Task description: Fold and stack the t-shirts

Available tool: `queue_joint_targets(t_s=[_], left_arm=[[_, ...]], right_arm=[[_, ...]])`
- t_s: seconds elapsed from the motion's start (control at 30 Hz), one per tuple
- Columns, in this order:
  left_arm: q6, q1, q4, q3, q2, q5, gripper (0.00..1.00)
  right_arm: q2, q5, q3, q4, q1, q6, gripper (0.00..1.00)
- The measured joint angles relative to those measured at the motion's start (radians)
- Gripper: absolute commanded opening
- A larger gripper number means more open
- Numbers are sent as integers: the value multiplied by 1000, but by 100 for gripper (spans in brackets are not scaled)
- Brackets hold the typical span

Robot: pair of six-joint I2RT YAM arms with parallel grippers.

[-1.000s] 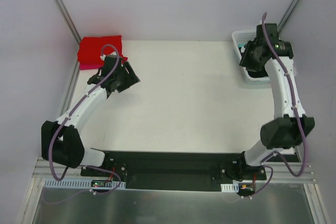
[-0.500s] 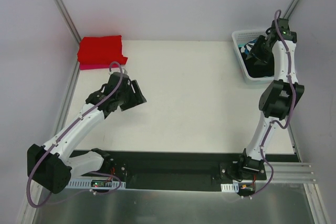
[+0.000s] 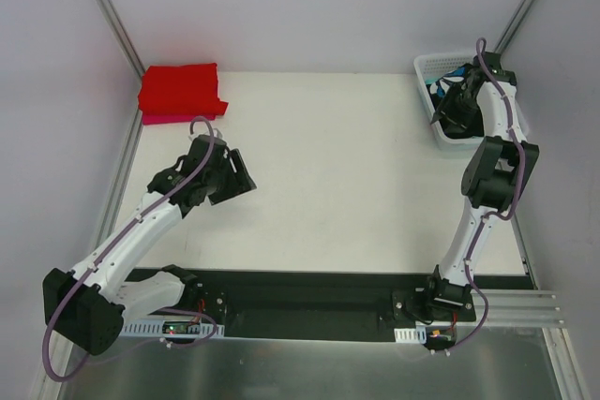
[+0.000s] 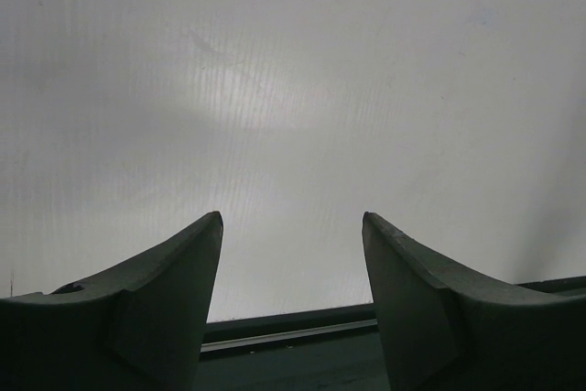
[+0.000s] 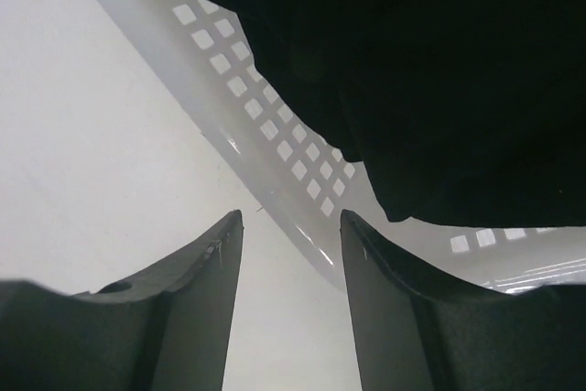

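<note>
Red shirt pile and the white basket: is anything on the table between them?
Nothing. In the top view, only bare white table stretches from the red shirt pile to the basket.

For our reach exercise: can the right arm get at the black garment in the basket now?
Probably yes: the right arm hangs, jaws open, at the basket; the black garment lies uncovered just ahead.

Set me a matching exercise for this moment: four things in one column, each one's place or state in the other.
Things:
1 red t-shirt
2 black garment
3 left gripper
4 right gripper

Places or states:
a in the white basket
b folded, far left corner of the table
c open, by the basket's wall
d open, over bare table

Pairs: 1-b, 2-a, 3-d, 4-c
</note>
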Motion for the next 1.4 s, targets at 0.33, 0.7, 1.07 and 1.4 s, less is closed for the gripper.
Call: queue_joint_targets(t_s=[0.33, 0.7, 1.07, 1.4], left_arm=[[-19, 0, -31, -5, -52, 0, 63], [-29, 0, -42, -31, -78, -7, 64], [23, 153, -92, 102, 5, 29, 70], [131, 428, -95, 533, 364, 117, 69]], right_arm=[[0, -37, -88, 87, 0, 4, 46], [-6, -117, -132, 146, 110, 23, 43], [-127, -222, -321, 144, 513, 64, 41], [-505, -257, -598, 157, 812, 165, 41]])
